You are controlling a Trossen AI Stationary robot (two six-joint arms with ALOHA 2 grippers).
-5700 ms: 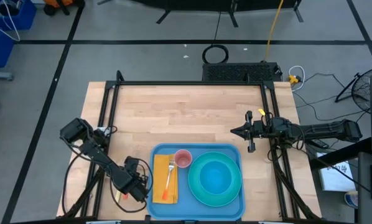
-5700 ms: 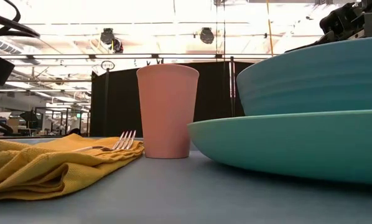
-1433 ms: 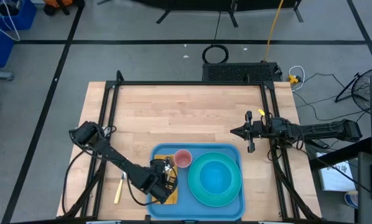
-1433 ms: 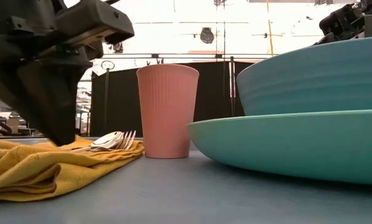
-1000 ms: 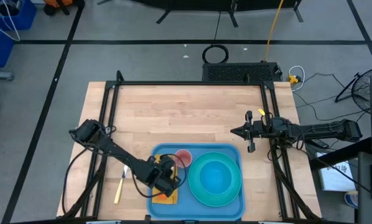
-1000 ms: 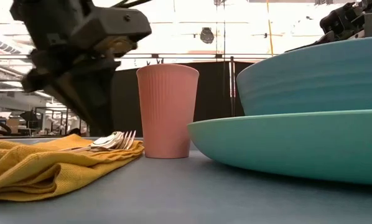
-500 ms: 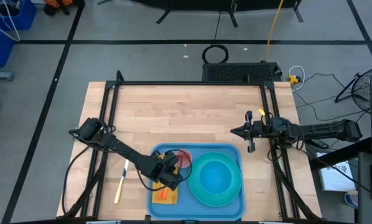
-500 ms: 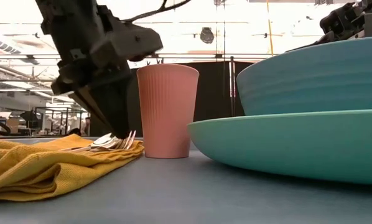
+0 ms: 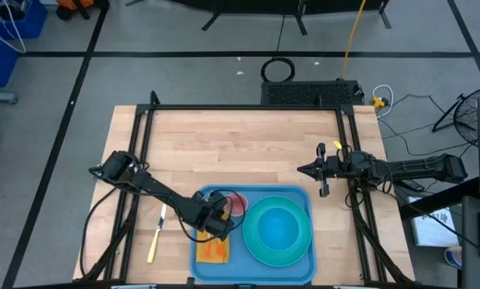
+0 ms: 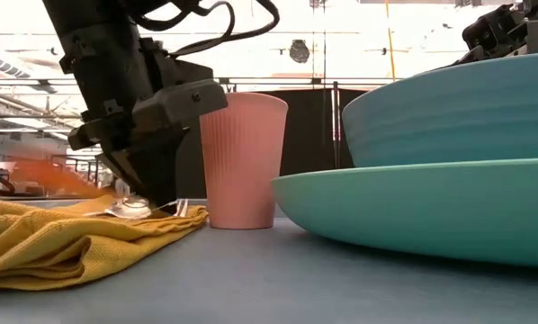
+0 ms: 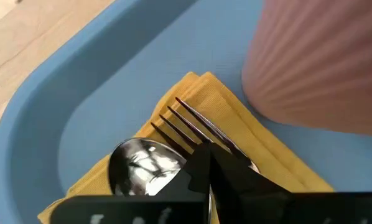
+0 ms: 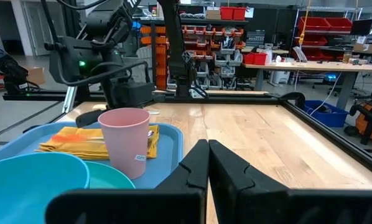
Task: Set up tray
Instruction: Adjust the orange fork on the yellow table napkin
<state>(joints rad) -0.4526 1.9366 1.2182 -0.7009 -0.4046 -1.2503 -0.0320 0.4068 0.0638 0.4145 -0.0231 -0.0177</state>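
Observation:
The blue tray (image 9: pixel 256 190) lies at the table's near edge. On it are a yellow napkin (image 9: pixel 212 254), a pink cup (image 9: pixel 237 202) and a turquoise bowl on a turquoise plate (image 9: pixel 278 231). A fork (image 11: pixel 189 127) and a spoon (image 11: pixel 142 165) lie on the napkin. My left gripper (image 9: pixel 221 226) is shut, low over the napkin's far end beside the cup, and shows in the low view (image 10: pixel 156 198). My right gripper (image 9: pixel 306 170) is shut and empty over the table, beyond the tray's far right corner. My left gripper's shut fingertips (image 11: pixel 201 163) come down from above onto the fork's neck (image 11: pixel 218 140), just behind the tines and beside the spoon's bowl. The spoon's orange handle is tilted up off the napkin. The fingers hide the place of contact itself.
A yellow-handled knife (image 9: pixel 155 237) lies on the bare wood left of the tray. Black frame rails (image 9: pixel 140 152) run along the table's left, right and far sides. An orange blurred shape (image 10: pixel 53 177) shows behind the napkin in the low view.
My left gripper has moved along the napkin toward the far edge and the cup, and shut over the fork and spoon. The spoon has come onto the napkin, where only the fork lay before. An orange blur has come up behind the napkin in the low view.

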